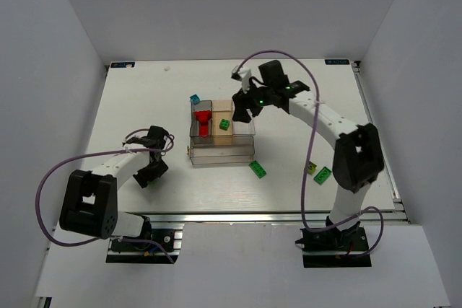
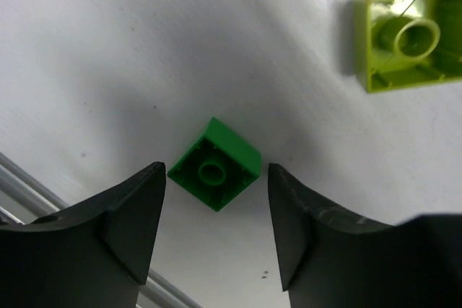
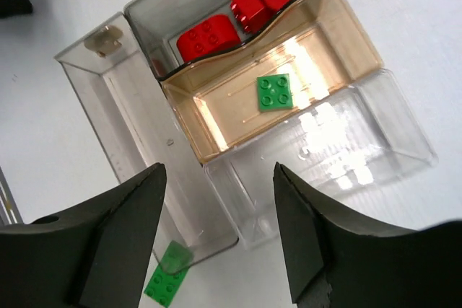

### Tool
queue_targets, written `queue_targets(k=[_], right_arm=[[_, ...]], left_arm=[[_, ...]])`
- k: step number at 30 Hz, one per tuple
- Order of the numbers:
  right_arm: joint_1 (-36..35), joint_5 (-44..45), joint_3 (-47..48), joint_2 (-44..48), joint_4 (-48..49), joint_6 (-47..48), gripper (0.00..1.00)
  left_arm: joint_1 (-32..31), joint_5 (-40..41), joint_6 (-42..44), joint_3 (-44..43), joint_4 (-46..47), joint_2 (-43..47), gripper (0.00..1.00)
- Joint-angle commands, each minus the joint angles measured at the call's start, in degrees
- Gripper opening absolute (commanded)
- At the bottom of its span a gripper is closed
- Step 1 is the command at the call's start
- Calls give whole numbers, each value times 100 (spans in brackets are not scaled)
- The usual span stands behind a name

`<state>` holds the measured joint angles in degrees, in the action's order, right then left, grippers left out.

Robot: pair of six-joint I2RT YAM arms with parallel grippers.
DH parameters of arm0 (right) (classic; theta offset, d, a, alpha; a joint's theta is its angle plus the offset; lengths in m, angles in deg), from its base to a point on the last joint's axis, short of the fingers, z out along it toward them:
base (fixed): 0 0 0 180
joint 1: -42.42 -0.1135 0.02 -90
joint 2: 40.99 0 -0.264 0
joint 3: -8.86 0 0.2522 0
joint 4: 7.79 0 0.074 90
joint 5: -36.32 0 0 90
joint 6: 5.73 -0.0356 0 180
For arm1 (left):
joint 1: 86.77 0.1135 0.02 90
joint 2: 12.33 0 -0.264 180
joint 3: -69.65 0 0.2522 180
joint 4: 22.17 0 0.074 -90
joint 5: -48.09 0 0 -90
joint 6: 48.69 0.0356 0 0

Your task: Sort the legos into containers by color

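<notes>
Both pairs of my jaws stand spread, holding nothing. My left gripper [image 2: 215, 196] frames a dark green brick [image 2: 214, 164] on the table [image 2: 108, 48], with a lime brick [image 2: 409, 34] upturned nearby. My right gripper [image 3: 218, 178] hovers over the container [image 3: 108, 106]. I judge the sorting partly done: red bricks [image 3: 209, 34] fill the smoky compartment, and one green brick [image 3: 275, 92] lies in the tan one. A cyan brick [image 1: 195, 98] and several others lie loose outside. The curved walls blur how many reds there are.
</notes>
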<state>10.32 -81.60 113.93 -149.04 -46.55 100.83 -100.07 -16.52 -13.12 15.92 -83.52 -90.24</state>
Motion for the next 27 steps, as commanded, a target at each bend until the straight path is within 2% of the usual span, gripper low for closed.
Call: queue_targets(k=[1, 2, 4, 5, 8, 9, 11, 13, 14, 15, 17, 18, 19, 21, 23, 24, 27], right_arm=[[247, -257, -498, 897, 670, -284, 66], [343, -275, -761, 1021, 697, -267, 66], [458, -327, -982, 1364, 724, -232, 66], [485, -380, -1088, 1461, 724, -197, 66], [573, -512, -1536, 1857, 663, 66, 68], [608, -539, -1859, 2093, 671, 180, 75], [599, -451, -2282, 2392, 924, 453, 89], [617, -425, -2845, 2823, 1101, 611, 89], [652, -512, -2968, 2999, 1102, 742, 82], [669, -626, -3057, 3052, 1024, 857, 69], [670, -994, -3198, 3097, 647, 1200, 35], [670, -1231, -3224, 3106, 514, 1340, 11], [670, -1303, -3320, 3106, 417, 1411, 1], [670, -1373, -3435, 3123, 364, 1351, 0], [652, -1278, -3645, 3123, 390, 1150, 0], [626, -1155, -3699, 3080, 433, 1026, 12], [634, -953, -3699, 2835, 224, 736, 24]], left_arm=[[143, -157, 47, 50, 364, -92, 68], [196, -226, 90, 42, 391, -119, 60], [249, -279, 135, 33, 453, -145, 52], [249, -297, 152, 15, 470, -137, 45], [310, -411, 214, -108, 444, -58, 35], [310, -455, 240, -151, 374, -6, 27], [310, -587, 398, -301, 374, 309, 20], [206, -981, 835, -502, 531, 644, 11], [153, -1488, 1003, -556, 741, 1020, 10], [152, -1797, 1170, -582, 925, 1232, 9], [152, -2378, 1488, -548, 1295, 1714, 7], [152, -2937, 1558, -539, 1636, 1839, 6], [152, -3160, 1594, -547, 1778, 1919, 5], [152, -3600, 1603, -574, 2199, 1929, 5], [91, -4364, 1568, -644, 2691, 1701, 4], [30, -4567, 1559, -696, 2816, 1361, 4], [-180, -5008, 1550, -1039, 3237, 605, 3]])
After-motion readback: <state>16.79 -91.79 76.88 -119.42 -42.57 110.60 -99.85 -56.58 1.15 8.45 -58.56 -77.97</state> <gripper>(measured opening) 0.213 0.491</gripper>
